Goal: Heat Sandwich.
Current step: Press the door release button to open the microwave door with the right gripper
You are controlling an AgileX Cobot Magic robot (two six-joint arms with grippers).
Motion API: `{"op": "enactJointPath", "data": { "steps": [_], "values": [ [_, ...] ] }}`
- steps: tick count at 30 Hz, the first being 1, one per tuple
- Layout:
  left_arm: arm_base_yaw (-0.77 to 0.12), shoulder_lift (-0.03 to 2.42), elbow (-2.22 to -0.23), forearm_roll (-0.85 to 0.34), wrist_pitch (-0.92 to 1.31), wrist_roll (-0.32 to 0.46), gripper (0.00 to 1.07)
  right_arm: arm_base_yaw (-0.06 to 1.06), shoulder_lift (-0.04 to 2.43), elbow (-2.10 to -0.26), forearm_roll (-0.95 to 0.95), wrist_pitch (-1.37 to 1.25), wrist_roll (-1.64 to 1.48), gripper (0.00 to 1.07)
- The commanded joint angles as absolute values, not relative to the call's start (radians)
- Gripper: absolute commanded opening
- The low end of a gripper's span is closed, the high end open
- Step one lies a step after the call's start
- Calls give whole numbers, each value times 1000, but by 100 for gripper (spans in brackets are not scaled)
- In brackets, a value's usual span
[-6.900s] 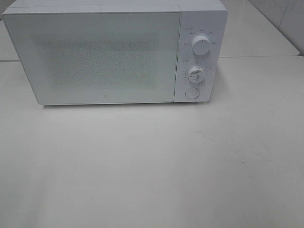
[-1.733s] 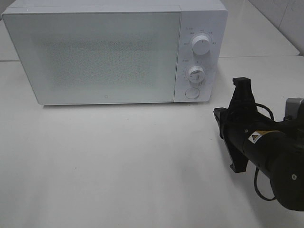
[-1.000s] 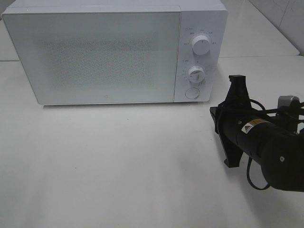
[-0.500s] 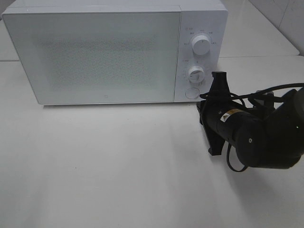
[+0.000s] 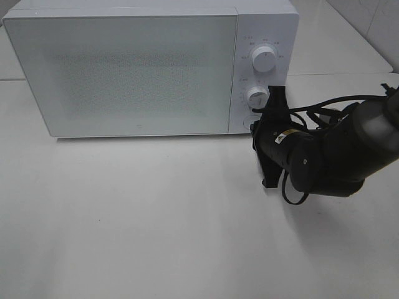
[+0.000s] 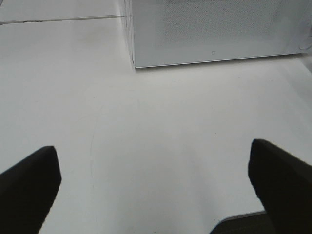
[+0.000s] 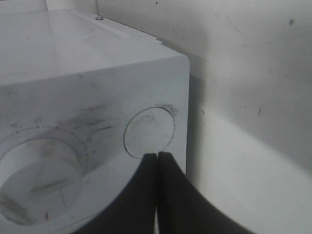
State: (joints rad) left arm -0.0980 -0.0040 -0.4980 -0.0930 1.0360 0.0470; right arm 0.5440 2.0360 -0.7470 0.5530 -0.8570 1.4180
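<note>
We've got the left gripper (image 6: 155,183) over the counter (image 5: 156,218) in front of the microwave (image 5: 149,7), jaws spread wide, holding nothing. Its door (image 5: 124,75) is shut; sandwich not in view, so we can't place it. At the microwave's lower-right front corner, right gripper (image 7: 157,158): jaws pinched together, empty, tips at the round button (image 7: 148,131), contact unclear. We reckon door-opening step; next needs a straight push. Button sits near the microwave's side edge; plenty of counter in front for door swing.
</note>
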Motion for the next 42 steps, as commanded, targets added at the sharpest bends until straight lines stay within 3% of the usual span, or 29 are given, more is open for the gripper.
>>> {"op": "enactJointPath", "data": {
  "steps": [1, 28, 42],
  "values": [
    [-94, -26, -494, -97, 1028, 44, 103, 522, 2055, -783, 541, -849, 1413, 1],
    [-94, -26, -494, -97, 1028, 44, 103, 498, 2086, -889, 554, -878, 1389, 1],
    [-94, -26, -494, -97, 1028, 44, 103, 498, 2131, -994, 553, -1121, 1342, 0]
  ]
}}
